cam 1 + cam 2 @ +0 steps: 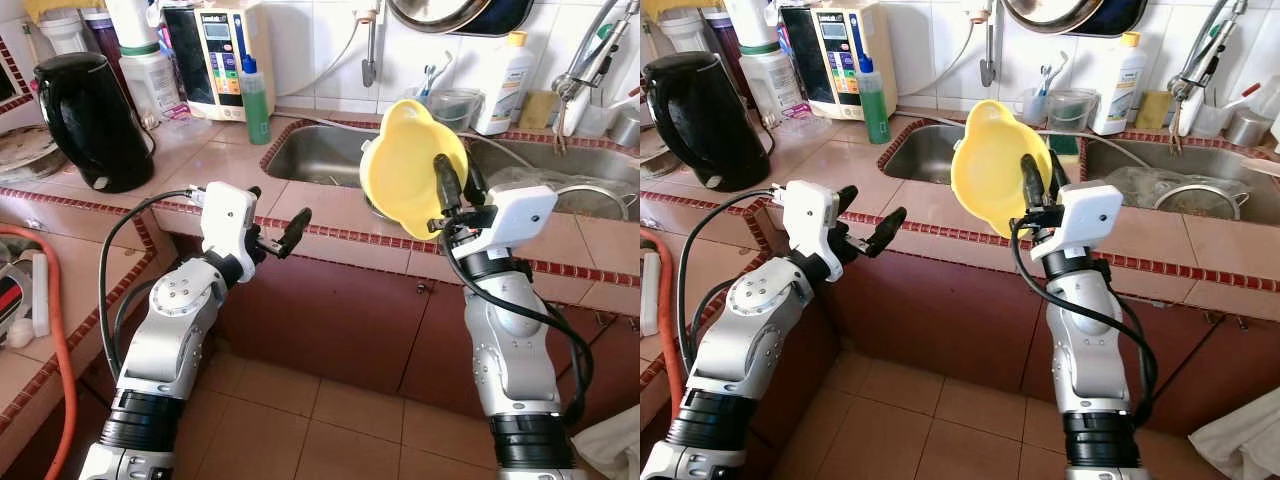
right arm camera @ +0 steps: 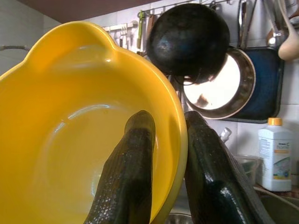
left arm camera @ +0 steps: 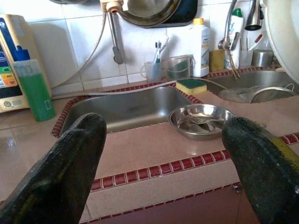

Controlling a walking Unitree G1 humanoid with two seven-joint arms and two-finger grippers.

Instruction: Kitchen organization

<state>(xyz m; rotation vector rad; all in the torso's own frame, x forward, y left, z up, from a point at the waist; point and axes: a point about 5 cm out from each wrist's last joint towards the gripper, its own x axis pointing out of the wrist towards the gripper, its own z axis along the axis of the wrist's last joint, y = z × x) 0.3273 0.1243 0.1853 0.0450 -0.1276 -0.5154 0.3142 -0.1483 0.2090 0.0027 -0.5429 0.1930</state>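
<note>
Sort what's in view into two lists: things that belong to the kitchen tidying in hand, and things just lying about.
In the job:
yellow bowl, pinched at its rim by the right gripper
left gripper, open, held before the counter
steel bowl on the counter by the sink

Lying about:
black kettle
green bottle
sponge
white bottle

Bright daylight, sharp pics, soft shadows, no blur

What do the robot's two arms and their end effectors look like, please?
Both arms are silver metal with black ribbed rings low down, and black cables loop beside them. Each wrist carries a white boxy housing. The left end effector and the right end effector each have two long black fingers.
</note>
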